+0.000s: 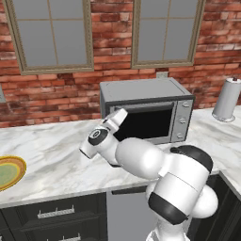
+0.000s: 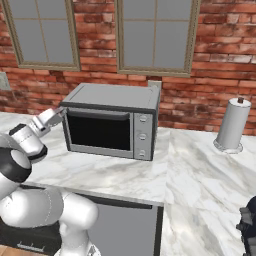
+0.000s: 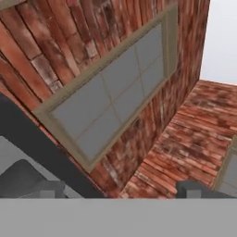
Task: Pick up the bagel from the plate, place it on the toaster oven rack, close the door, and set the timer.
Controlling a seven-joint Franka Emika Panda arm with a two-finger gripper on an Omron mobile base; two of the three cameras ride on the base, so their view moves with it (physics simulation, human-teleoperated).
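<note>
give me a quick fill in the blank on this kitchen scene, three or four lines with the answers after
1. The toaster oven's door is ____.
2. The paper towel roll stands on the counter to the ____ of the toaster oven.
3. The wall behind the oven is made of ____.
4. The plate with the yellow rim has ____ on it.

Answers: shut; right; brick; nothing

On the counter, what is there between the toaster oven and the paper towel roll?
Nothing: in the right base view, the stretch between the toaster oven and the paper towel roll is bare marble counter.
</note>
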